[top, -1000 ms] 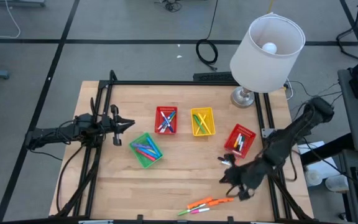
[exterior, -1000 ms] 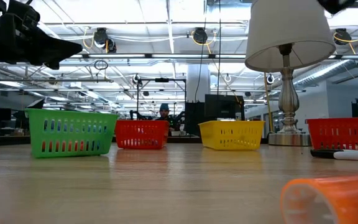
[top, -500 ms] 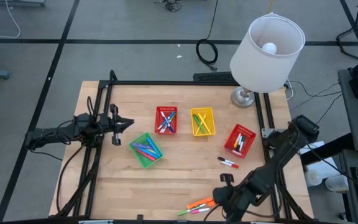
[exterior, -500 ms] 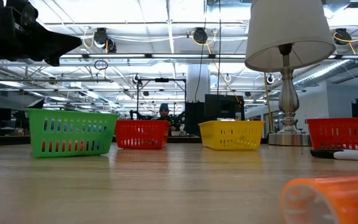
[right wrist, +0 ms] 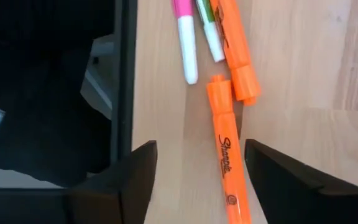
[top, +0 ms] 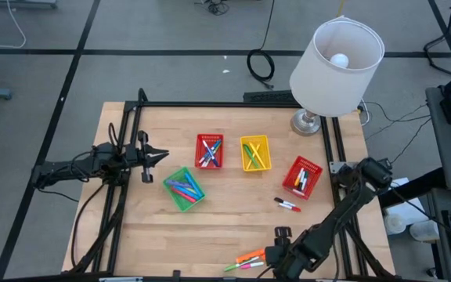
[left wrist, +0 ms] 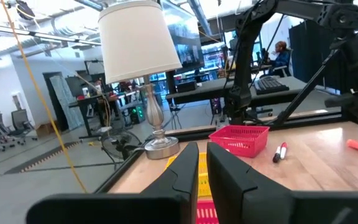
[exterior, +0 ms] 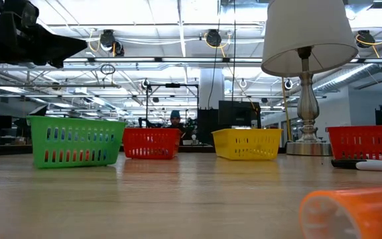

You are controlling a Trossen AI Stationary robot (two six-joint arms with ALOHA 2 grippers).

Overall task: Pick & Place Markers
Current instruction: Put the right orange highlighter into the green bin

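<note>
Several markers lie at the table's near edge: two orange ones [right wrist: 226, 149] [right wrist: 234, 43], a pink-and-white one [right wrist: 185, 37] and a green one [right wrist: 209, 28]. In the high view they form a cluster [top: 250, 258]. My right gripper [right wrist: 211, 177] hovers open over them. Its fingers stand on either side of the nearer orange marker without touching it. A red-capped white marker [top: 287, 205] lies flat near the right red basket [top: 302, 177]. My left gripper [top: 153, 156] waits shut at the table's left, holding nothing.
A green basket [top: 183, 189], a red basket [top: 209, 150] and a yellow basket [top: 255, 153] hold markers mid-table. A lamp [top: 331, 63] stands at the far right corner. The black table frame [right wrist: 126, 74] runs close beside the near-edge markers.
My right gripper has gone from beside the right red basket toward the table's near edge, ending over the orange markers. The red-capped white marker now lies uncovered where the gripper was.
</note>
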